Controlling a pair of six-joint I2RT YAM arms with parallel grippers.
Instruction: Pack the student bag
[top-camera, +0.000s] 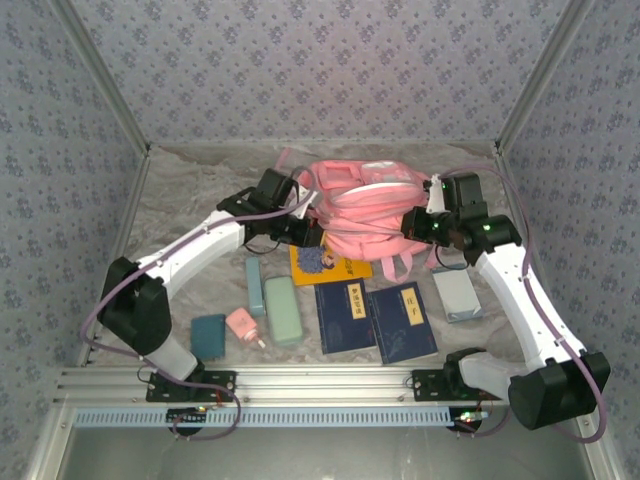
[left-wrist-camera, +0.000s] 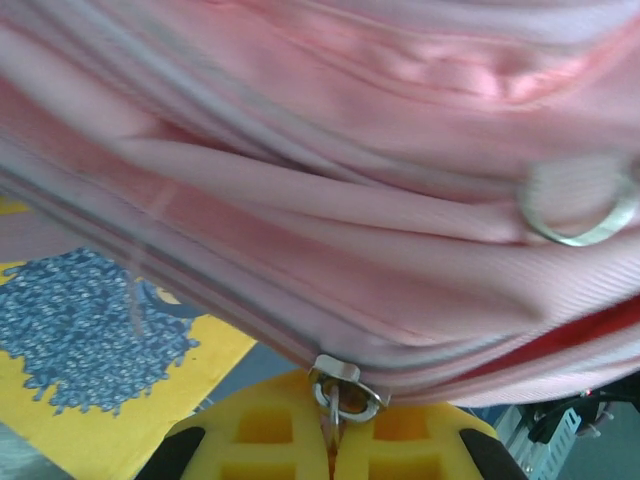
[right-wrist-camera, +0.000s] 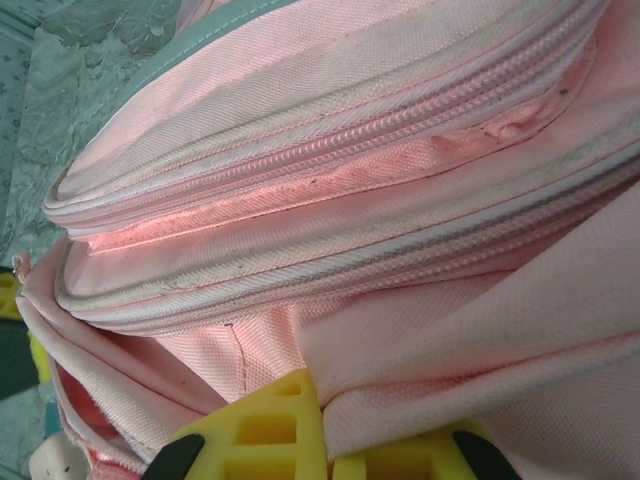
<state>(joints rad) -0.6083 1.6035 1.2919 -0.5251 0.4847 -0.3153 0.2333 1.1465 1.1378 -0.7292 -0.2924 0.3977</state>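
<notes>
Top camera, fixed high behind the arm bases at the near edge of the desk (top-camera: 180, 200), faces down toward the far edge and takes in the whole desk from afar. Left wrist camera looks over the left fingers (left-wrist-camera: 260, 440), almost against the bag (left-wrist-camera: 380, 150), with a yellow book (left-wrist-camera: 100, 350) below. Right wrist camera peers over the right fingers (right-wrist-camera: 265, 425), equally close on the bag's zipped seams. All three share the bag; top and left wrist share the book.
</notes>
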